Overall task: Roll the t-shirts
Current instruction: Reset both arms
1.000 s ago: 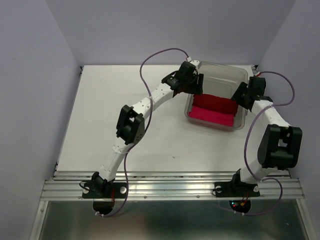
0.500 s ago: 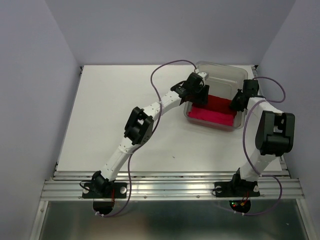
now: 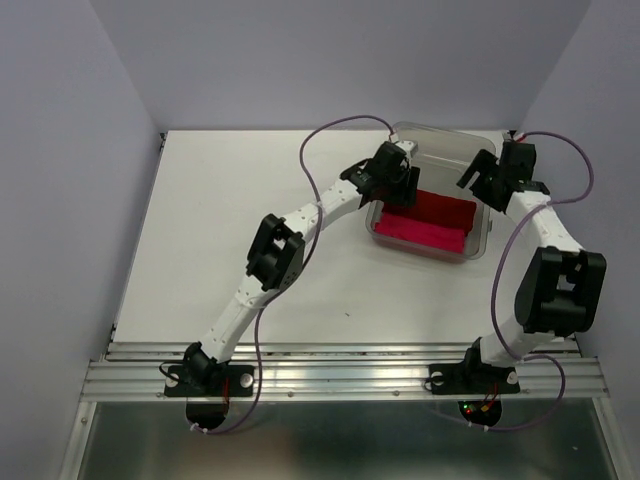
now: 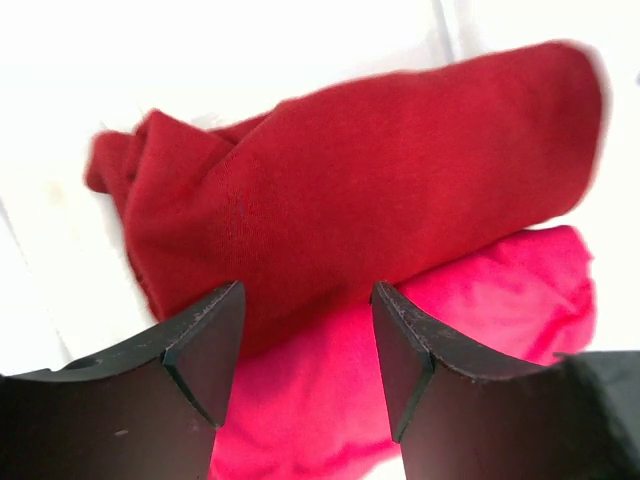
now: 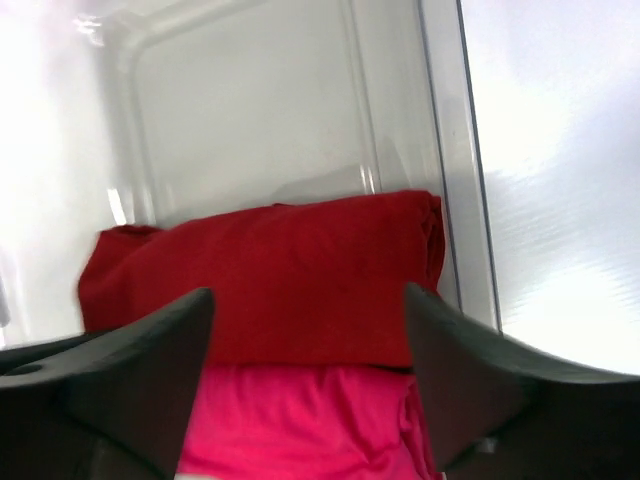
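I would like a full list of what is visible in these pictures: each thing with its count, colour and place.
red t-shirt: one, dark red, rolled, in the bin, far side
pink t-shirt: one, magenta, in the bin, near side, touching the red one
bin: one, clear, far right part of the table
table: one, white, under everything
cables: two, purple, one looping along each arm
arms: two, white and black, bases at the near edge
left hand: one, black, open, over the shirts at the bin's left side
right hand: one, black, open, over the bin's right side
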`<action>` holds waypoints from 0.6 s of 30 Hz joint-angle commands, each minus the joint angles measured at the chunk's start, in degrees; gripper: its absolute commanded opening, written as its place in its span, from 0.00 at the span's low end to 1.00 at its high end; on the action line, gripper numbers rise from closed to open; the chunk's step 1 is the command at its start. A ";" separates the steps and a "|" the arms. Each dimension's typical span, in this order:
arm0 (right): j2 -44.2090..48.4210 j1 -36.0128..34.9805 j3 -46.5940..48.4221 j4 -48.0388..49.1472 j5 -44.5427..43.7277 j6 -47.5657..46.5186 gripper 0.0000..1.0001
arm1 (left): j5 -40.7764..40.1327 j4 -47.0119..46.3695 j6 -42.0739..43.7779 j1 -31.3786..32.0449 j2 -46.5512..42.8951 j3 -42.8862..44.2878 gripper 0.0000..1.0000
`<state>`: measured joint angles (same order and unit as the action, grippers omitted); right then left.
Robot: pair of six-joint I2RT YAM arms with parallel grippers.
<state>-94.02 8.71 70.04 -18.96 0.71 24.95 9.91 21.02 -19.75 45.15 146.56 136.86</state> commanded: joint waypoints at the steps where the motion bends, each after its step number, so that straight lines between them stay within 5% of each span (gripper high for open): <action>1: 7.43 0.52 3.26 -2.31 -0.62 -0.60 0.90 | -1.04 -0.80 1.47 0.03 -13.48 1.48 0.66; 3: 10.68 0.52 2.65 -3.53 -3.34 -0.34 1.00 | -0.86 -0.80 1.47 0.03 -15.33 0.87 0.68; 18: 25.81 0.52 -6.66 -8.28 -20.92 3.70 1.00 | -8.32 2.62 0.24 0.12 -35.01 -14.06 0.72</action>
<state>-71.29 8.78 64.53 -26.96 -14.70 27.27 5.06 22.15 -19.35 45.04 116.11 127.13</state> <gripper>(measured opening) 0.998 0.717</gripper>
